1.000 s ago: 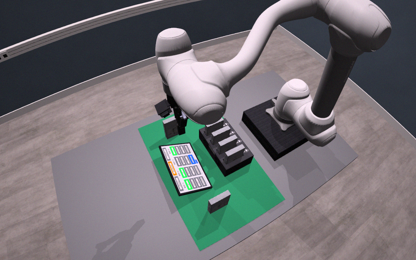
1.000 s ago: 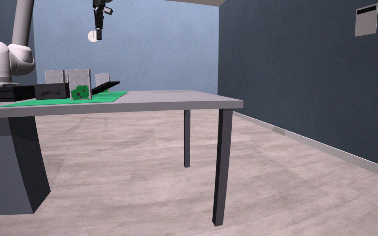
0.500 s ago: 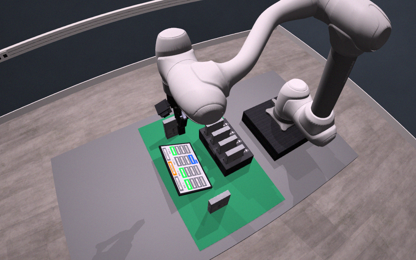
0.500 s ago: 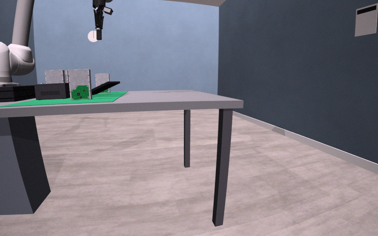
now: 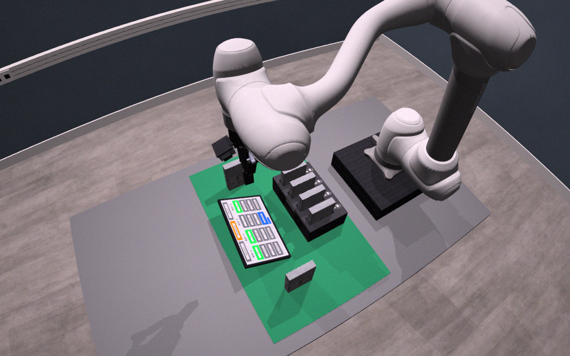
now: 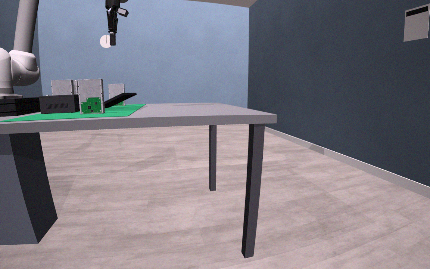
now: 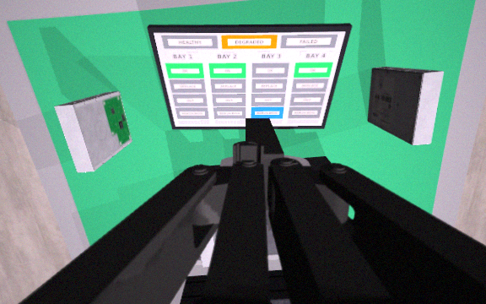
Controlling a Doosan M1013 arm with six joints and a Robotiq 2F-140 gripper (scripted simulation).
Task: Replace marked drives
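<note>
My gripper point(image 5: 248, 180) point(image 6: 112, 43) is shut and empty, high above the bench mat point(image 5: 349, 265) point(image 6: 119, 113). The tilted screen point(image 5: 256, 234) point(image 7: 250, 28) shows DEGRADED in orange. Bays 1, 2 and 4 are green at OK; bay 3 is blue in the bottom row, which reads as rebuilding. The black dock point(image 5: 327, 231) point(image 6: 58, 104) stands on the mat with several drives upright in it. One loose drive point(image 5: 300, 276) point(image 6: 90, 90) point(image 7: 93, 137) stands upright beyond the bay 1 end. Another loose drive point(image 5: 234, 177) point(image 6: 116, 89) point(image 7: 395, 101) stands near the bay 4 end.
The arm's black base plate point(image 5: 357, 195) stands behind the dock. The grey table top point(image 5: 145, 247) point(image 6: 193, 112) surrounds the mat. The screen lies between the two loose drives, in front of the dock. The arm partly hides the dock's far end in the top view.
</note>
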